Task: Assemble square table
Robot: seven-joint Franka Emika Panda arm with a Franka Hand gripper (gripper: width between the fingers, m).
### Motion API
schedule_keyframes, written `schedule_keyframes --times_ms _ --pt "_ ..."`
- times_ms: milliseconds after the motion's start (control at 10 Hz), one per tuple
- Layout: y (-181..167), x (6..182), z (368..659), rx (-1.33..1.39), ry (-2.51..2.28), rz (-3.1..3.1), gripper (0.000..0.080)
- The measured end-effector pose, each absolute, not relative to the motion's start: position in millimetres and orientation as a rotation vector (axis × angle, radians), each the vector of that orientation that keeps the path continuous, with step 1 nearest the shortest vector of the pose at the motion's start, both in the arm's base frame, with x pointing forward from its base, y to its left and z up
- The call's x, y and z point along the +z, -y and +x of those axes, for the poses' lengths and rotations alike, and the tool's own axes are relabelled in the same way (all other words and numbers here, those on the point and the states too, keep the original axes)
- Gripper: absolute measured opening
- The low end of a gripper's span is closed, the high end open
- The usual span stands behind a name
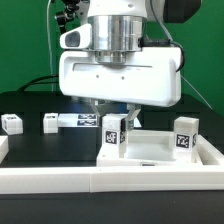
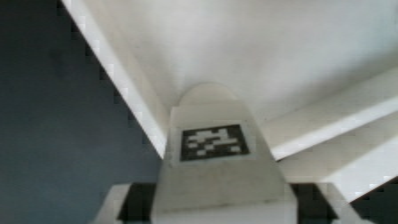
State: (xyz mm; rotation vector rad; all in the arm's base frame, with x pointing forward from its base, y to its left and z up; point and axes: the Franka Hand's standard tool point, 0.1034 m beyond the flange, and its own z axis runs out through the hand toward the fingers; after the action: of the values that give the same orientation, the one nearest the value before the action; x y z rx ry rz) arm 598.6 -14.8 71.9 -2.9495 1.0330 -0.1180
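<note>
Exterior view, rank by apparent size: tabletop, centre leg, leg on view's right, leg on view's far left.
1. tabletop
2=. centre leg and leg on view's right: look alike
4. leg on view's far left: looks smallest, but sits farther back, so unsure

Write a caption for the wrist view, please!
Pincer holds a tagged white peg leg at the square table top's corner.

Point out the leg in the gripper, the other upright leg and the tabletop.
Gripped leg (image 1: 113, 133): exterior view, on its tag.
Other upright leg (image 1: 183, 138): exterior view, on its tag.
Tabletop (image 1: 150, 150): exterior view, on its bare inner floor.
</note>
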Motion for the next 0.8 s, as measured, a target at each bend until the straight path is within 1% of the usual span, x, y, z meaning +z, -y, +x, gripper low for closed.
schedule_keyframes --times_ms 100,200,300,400,500,600,800 --pt "15 71.9 598 -0.118 -1.029 -2.951 0.0305" --pt "15 71.1 598 -0.116 -1.03 -2.952 0.0449" --pt "15 71.1 598 -0.116 -1.03 -2.952 0.0449" --pt "13 73.8 598 -0.115 -1.07 -2.934 0.0576" --pt "8 81.4 594 -0.115 -1.119 -2.904 0.0627" --pt "5 87.0 587 -0.106 -1.196 -2.864 0.0645" --pt "-1 91.1 575 -0.083 -1.318 -2.793 0.0648"
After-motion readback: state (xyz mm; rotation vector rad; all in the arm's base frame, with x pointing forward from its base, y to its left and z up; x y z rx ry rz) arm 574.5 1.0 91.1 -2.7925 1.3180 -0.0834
